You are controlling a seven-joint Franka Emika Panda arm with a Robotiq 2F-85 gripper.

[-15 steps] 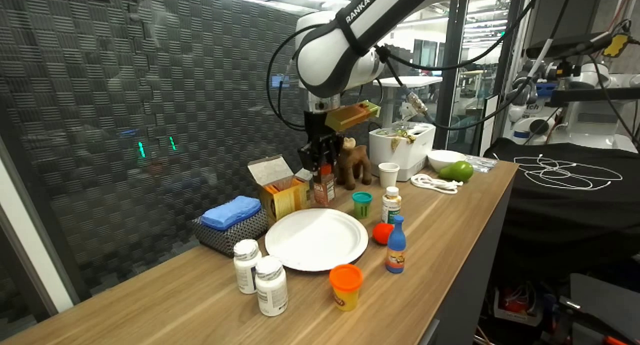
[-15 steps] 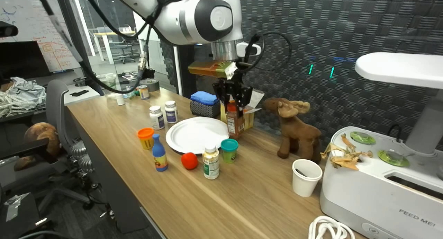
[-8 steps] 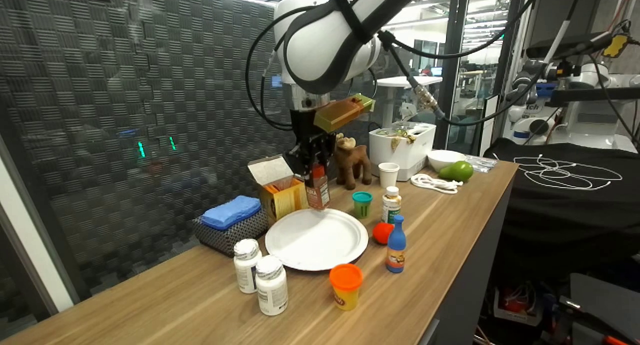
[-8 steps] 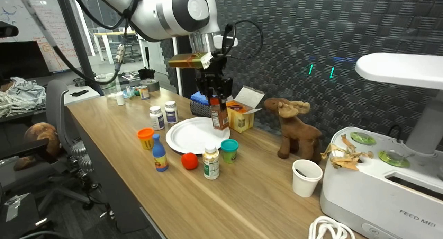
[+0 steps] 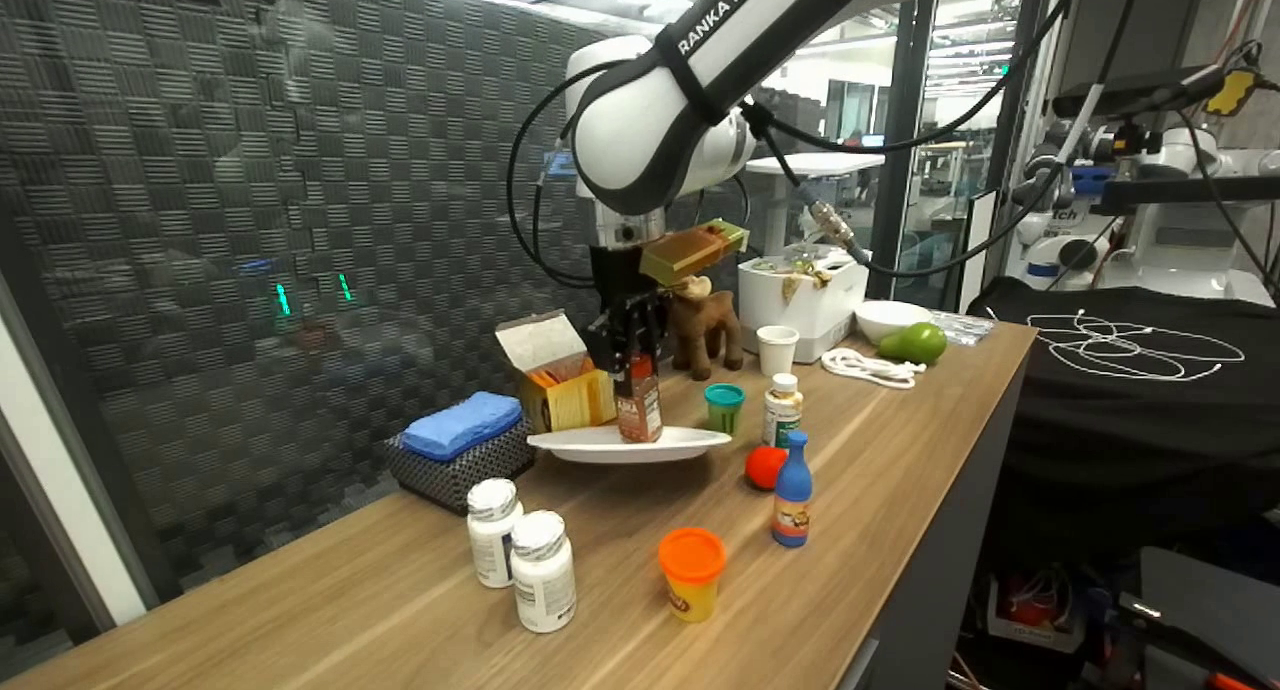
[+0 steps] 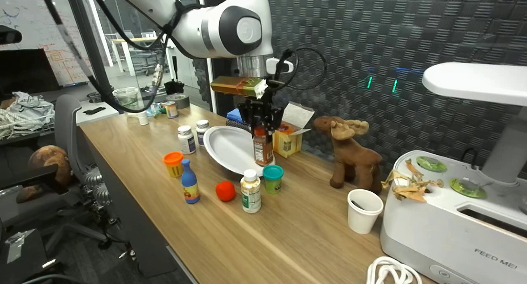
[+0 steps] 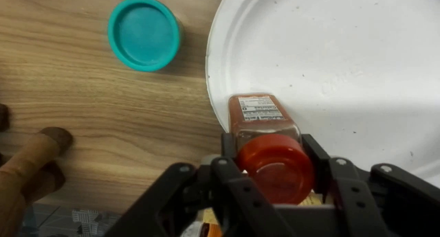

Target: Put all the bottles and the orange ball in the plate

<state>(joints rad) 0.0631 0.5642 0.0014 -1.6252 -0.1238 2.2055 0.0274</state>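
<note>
Seasoning bottle (image 6: 263,152) is in the gripper (image 7: 270,147), which is narrowed onto it, a finger on each side at the neck, right by the red cap (image 7: 276,168); base looks down on the paper plate (image 6: 228,148), just inside the rim, on the side nearest the yellow carton (image 6: 288,145); plate is tilted, opposite side up off the tabletop (image 6: 288,238), likely from base pressure.

Handling, my guess: stiff plastic, maybe glass; light to middling weight; smooth walls, so it could slip or pivot under a neck pinch; best hold is the flat sides just under the cap, or mid-body if it swings; plate seems light and bendy, tips easily when loaded at the edge.

Long axis near vertical, slight lean at most; cap up, base down; nutrition label (image 7: 261,109) faces the top of the wrist view.
</note>
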